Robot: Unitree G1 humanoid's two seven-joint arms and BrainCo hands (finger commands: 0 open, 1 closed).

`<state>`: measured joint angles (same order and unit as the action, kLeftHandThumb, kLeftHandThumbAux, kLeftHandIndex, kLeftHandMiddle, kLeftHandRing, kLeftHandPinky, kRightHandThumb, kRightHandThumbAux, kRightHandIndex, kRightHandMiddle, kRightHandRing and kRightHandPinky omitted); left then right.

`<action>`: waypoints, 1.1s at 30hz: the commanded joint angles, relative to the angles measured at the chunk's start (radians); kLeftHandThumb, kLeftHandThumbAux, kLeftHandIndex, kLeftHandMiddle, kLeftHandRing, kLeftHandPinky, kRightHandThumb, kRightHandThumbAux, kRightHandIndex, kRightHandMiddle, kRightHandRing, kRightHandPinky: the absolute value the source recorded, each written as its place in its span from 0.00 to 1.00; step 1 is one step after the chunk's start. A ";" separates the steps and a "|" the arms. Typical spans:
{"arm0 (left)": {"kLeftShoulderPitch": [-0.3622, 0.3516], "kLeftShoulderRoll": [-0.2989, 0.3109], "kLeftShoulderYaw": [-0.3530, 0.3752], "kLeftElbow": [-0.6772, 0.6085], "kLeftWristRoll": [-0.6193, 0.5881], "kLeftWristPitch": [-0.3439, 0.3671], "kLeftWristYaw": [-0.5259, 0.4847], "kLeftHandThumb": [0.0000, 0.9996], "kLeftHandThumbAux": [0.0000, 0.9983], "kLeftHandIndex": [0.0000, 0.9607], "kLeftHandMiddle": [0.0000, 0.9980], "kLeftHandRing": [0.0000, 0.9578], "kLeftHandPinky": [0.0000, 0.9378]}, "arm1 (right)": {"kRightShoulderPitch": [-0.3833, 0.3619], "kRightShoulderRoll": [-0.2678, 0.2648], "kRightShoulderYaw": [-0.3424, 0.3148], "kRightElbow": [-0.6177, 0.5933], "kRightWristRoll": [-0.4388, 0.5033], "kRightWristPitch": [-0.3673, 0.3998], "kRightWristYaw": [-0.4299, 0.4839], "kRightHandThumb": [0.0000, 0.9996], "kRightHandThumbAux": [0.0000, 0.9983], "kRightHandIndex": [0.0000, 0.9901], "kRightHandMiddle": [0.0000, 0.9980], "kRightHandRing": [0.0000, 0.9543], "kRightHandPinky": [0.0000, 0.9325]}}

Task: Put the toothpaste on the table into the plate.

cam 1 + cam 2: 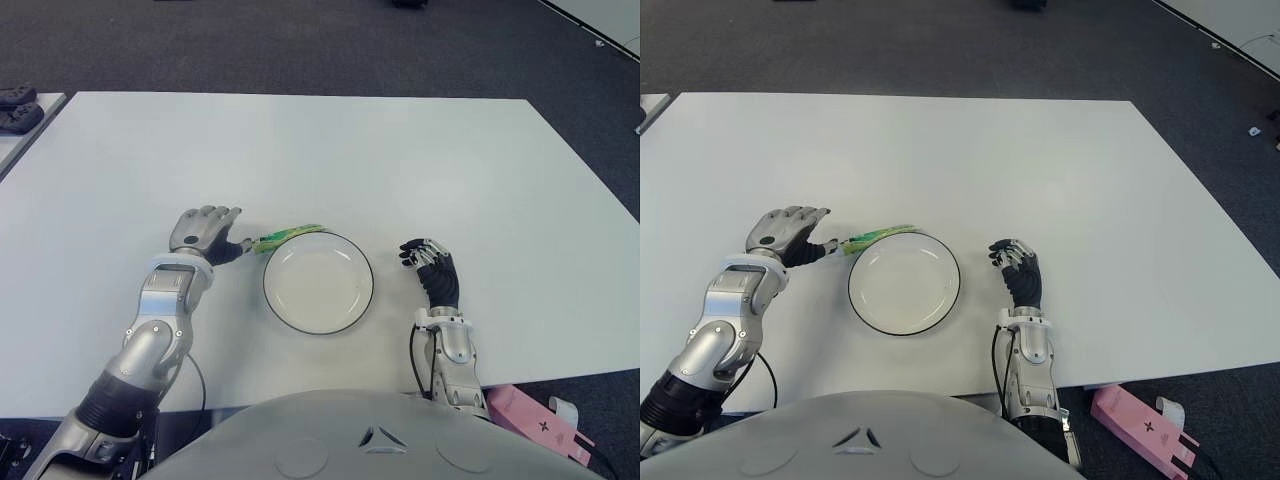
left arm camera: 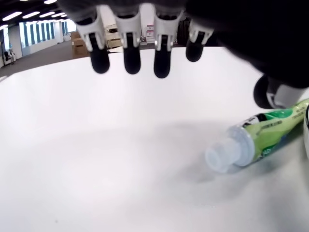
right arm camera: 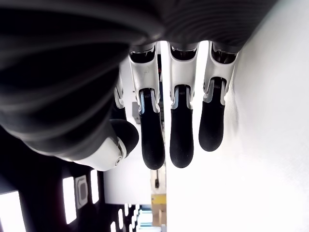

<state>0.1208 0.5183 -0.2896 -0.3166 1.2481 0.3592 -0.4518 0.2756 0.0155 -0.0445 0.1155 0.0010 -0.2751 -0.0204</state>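
I log: toothpaste (image 1: 288, 237) lying on table (image 1: 400, 160) at plate's (image 1: 318, 282) far-left rim; left hand (image 1: 205, 232) just left of it, fingers apart, holding nothing; right hand (image 1: 432, 268) right of plate, fingers relaxed.

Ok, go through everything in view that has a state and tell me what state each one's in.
toothpaste: lying flat on the table, capped, against the plate's far-left rim, not gripped.
plate: upright, nothing in it.
left hand: open, by the tube's cap.
right hand: half-closed, right of the plate.

Just beside the silver-and-black left hand (image 1: 205, 232) lies a green toothpaste (image 1: 288, 236) tube with a clear cap and white print. Next to it, a white plate (image 1: 282, 303) with 1 thin black rim. White table (image 1: 330, 150); black-fingered right hand (image 1: 432, 266).
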 commanded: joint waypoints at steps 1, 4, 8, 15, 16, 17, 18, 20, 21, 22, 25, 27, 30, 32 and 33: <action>-0.022 0.023 0.002 -0.007 -0.006 -0.023 -0.062 0.45 0.22 0.00 0.09 0.06 0.10 | 0.007 0.006 0.002 0.020 -0.001 0.007 -0.004 0.71 0.73 0.43 0.48 0.50 0.50; -0.027 0.027 0.000 -0.017 -0.020 -0.033 -0.109 0.45 0.21 0.00 0.06 0.04 0.07 | 0.007 0.007 0.002 0.019 -0.002 0.007 -0.007 0.71 0.73 0.43 0.48 0.49 0.50; -0.039 0.032 -0.015 -0.014 -0.022 -0.050 -0.158 0.46 0.20 0.00 0.06 0.02 0.05 | 0.007 0.008 0.003 0.017 -0.003 0.008 -0.008 0.71 0.73 0.43 0.48 0.50 0.50; -0.085 0.007 -0.071 0.097 0.015 -0.087 -0.126 0.46 0.19 0.00 0.06 0.02 0.04 | 0.012 0.010 0.004 0.009 0.000 0.011 -0.007 0.71 0.73 0.43 0.48 0.50 0.51; -0.087 0.003 -0.077 0.112 0.017 -0.089 -0.115 0.46 0.19 0.00 0.06 0.02 0.04 | 0.013 0.009 0.004 0.008 0.000 0.010 -0.006 0.71 0.73 0.43 0.48 0.50 0.51; -0.089 0.000 -0.082 0.122 0.018 -0.089 -0.108 0.46 0.19 0.00 0.06 0.02 0.04 | 0.014 0.009 0.004 0.007 0.001 0.010 -0.005 0.71 0.73 0.43 0.48 0.50 0.51; -0.089 -0.002 -0.086 0.130 0.020 -0.090 -0.101 0.46 0.18 0.00 0.07 0.02 0.04 | 0.014 0.009 0.004 0.006 0.001 0.008 -0.005 0.71 0.73 0.43 0.48 0.50 0.51; -0.090 -0.004 -0.090 0.139 0.021 -0.090 -0.094 0.48 0.18 0.00 0.07 0.02 0.04 | 0.015 0.009 0.005 0.005 0.001 0.007 -0.004 0.71 0.73 0.43 0.48 0.50 0.50; -0.091 -0.005 -0.095 0.146 0.022 -0.092 -0.088 0.48 0.18 0.00 0.07 0.02 0.04 | 0.016 0.009 0.005 0.004 0.001 0.007 -0.004 0.71 0.73 0.43 0.48 0.50 0.50; -0.092 -0.006 -0.100 0.155 0.022 -0.095 -0.079 0.48 0.19 0.00 0.07 0.02 0.04 | 0.018 0.008 0.005 0.002 0.001 0.006 -0.003 0.71 0.73 0.43 0.48 0.50 0.50; -0.094 -0.007 -0.116 0.178 0.025 -0.106 -0.056 0.50 0.20 0.00 0.07 0.02 0.05 | 0.022 0.008 0.005 -0.002 -0.001 0.005 -0.004 0.71 0.73 0.43 0.48 0.50 0.50; -0.094 -0.009 -0.131 0.195 0.030 -0.113 -0.037 0.50 0.21 0.00 0.07 0.02 0.05 | 0.024 0.008 0.006 -0.005 -0.002 0.004 -0.004 0.71 0.73 0.43 0.48 0.50 0.50; -0.092 -0.016 -0.153 0.223 0.036 -0.116 -0.003 0.52 0.22 0.00 0.07 0.03 0.06 | 0.028 0.008 0.006 -0.009 -0.001 0.004 -0.004 0.71 0.73 0.43 0.48 0.50 0.51; -0.090 -0.022 -0.160 0.237 0.035 -0.115 0.015 0.52 0.22 0.00 0.07 0.03 0.06 | 0.029 0.008 0.006 -0.011 -0.001 0.005 -0.005 0.71 0.73 0.43 0.48 0.50 0.51; -0.088 -0.024 -0.162 0.242 0.034 -0.114 0.023 0.53 0.22 0.00 0.06 0.02 0.05 | 0.030 0.008 0.006 -0.012 -0.001 0.006 -0.005 0.71 0.73 0.43 0.48 0.50 0.51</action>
<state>0.0287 0.5071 -0.4290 -0.1120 1.2778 0.2516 -0.4482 0.2931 0.0210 -0.0424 0.1021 0.0009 -0.2796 -0.0247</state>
